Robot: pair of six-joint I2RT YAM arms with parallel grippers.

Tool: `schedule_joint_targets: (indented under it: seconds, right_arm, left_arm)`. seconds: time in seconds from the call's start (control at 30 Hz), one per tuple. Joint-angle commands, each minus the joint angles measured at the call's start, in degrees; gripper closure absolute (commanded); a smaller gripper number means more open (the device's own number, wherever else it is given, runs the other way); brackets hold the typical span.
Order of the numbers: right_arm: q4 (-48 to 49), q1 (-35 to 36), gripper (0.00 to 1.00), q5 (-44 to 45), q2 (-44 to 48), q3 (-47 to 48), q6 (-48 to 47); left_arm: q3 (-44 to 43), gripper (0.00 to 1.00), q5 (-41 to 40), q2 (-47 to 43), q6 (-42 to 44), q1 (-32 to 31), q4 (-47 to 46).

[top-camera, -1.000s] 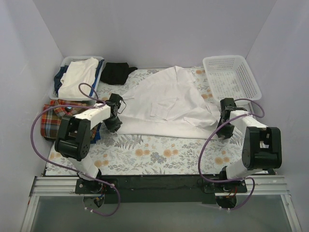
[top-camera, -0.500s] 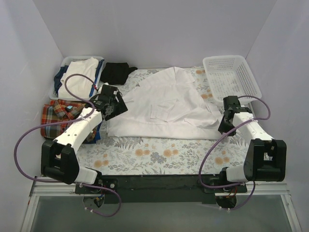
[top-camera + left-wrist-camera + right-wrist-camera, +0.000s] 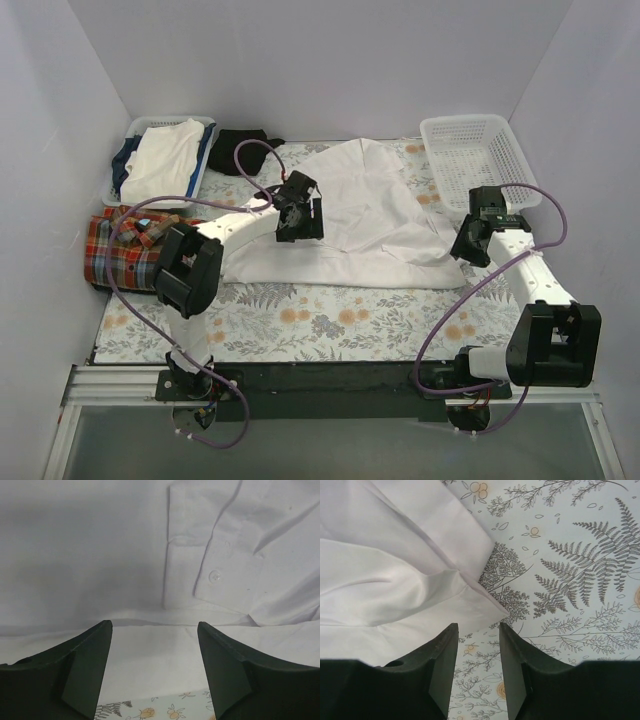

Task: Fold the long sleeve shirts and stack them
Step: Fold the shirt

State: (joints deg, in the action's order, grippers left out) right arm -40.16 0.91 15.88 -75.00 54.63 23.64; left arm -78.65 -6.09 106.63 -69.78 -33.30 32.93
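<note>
The white long sleeve shirt [image 3: 350,215] lies spread across the middle of the floral cloth. The plaid shirt [image 3: 122,248] lies folded at the left edge. My left gripper [image 3: 303,220] hovers over the white shirt's left half, open and holding nothing. In the left wrist view this gripper [image 3: 154,630] frames flat white fabric, with a buttoned cuff [image 3: 215,576] beyond it. My right gripper [image 3: 468,246] is at the shirt's right edge. In the right wrist view it [image 3: 477,632] stands open above the cloth, just short of a shirt corner [image 3: 485,607].
A small black garment [image 3: 240,150] lies at the back left. Beside it a basket [image 3: 136,127] holds folded white and blue clothes. A white mesh basket [image 3: 478,160] stands at the back right. White walls close in on three sides, and the floral cloth [image 3: 320,320] covers the table.
My left gripper let go at the shirt's left edge, opened, and swung right over the white shirt. The right gripper opened slightly and drew back a little from the shirt's right edge.
</note>
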Motion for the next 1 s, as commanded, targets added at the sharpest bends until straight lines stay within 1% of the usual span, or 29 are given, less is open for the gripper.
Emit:
schedule_joint_targets:
  seconds: [0.0,0.13,0.23,0.6,0.7,0.73,0.8,0.83,0.93,0.97]
  right_arm:
    - [2.3,0.7,0.53,-5.1,-0.6,0.1,-0.6]
    - [3.0,1.1,0.53,-5.9,-0.8,-0.8,-0.7]
    - [3.2,1.2,0.53,-5.6,-0.8,-1.2,-0.7]
    - [3.7,1.3,0.54,-6.9,-1.5,-1.7,-0.5]
    - [3.6,1.3,0.54,-6.8,-1.5,-1.8,-0.6]
    - [3.7,1.3,0.54,-6.8,-1.5,-1.8,-0.6]
    - [3.7,1.4,0.54,-6.9,-1.5,-1.9,-0.6]
    - [3.6,1.3,0.54,-6.9,-1.6,-1.8,-0.7]
    - [3.6,1.3,0.54,-7.1,-1.7,-2.0,-0.6]
    - [3.7,1.2,0.54,-7.2,-1.7,-2.0,-0.6]
  left_arm:
    - [-7.9,0.31,3.0,3.3,2.3,-1.0,-0.8]
    - [-14.0,0.31,3.3,7.9,2.5,-3.3,0.6]
    - [-16.9,0.31,2.5,10.8,2.7,-4.7,2.4]
    - [-23.3,0.34,-1.7,18.0,3.9,-8.0,7.4]
    - [-24.4,0.41,-3.5,20.4,3.6,-8.4,9.7]
    - [-24.4,0.47,-3.7,20.6,3.5,-8.4,10.0]
    - [-24.4,0.55,-4.2,21.1,3.5,-8.4,10.5]
    - [-24.4,0.61,-4.5,21.2,3.4,-8.4,10.7]
    - [-24.5,0.67,-5.2,20.7,3.2,-8.4,10.9]
    - [-24.6,0.67,-5.3,20.4,3.2,-8.4,11.0]
